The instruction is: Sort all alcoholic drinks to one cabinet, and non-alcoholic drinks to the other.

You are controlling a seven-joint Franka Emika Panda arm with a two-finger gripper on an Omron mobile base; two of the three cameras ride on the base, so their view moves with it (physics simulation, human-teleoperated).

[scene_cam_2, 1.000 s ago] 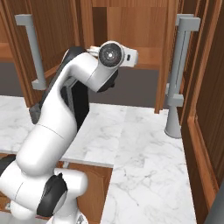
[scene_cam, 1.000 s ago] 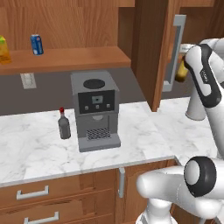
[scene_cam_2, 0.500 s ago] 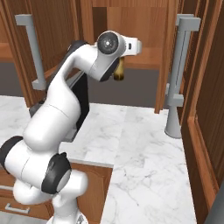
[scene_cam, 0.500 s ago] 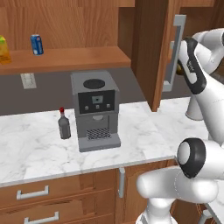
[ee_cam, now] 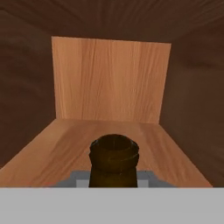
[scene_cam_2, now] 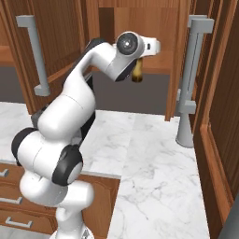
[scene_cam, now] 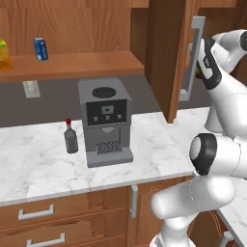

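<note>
I see my hand [scene_cam_2: 140, 58] raised at the mouth of the open cabinet [scene_cam_2: 154, 32], closed tight around the brown beer bottle [scene_cam_2: 137, 74]. In the right base view the bottle hangs just below the wrist, its dark body showing under the white casing. Through the hand camera I look down the bottle's neck [ee_cam: 113, 159]: its round dark mouth sits right in front of me, between the fingers, and beyond it runs the cabinet shelf [ee_cam: 65, 144] to the pale wooden back wall [ee_cam: 109, 78]. The bottle appears to be still in front of that shelf; its base is not on the wood.

Far off to my hand's left, in the left base view, the grey bottle with the red cap [scene_cam: 71, 137] stands upright on the marble surface [scene_cam: 38, 164], just beside the grey coffee machine [scene_cam: 105, 120]. Higher up on that side, on the shelf of the other cabinet [scene_cam: 77, 65], the blue soda can [scene_cam: 41, 48] stands upright, and the yellow-orange juice carton [scene_cam: 5, 54] is further along at the picture's edge, well apart from the can.

The surface is white marble with grey veins, over wooden drawers [scene_cam: 58, 214] with metal handles. The open cabinet doors carry long grey bar handles [scene_cam_2: 196, 79].
</note>
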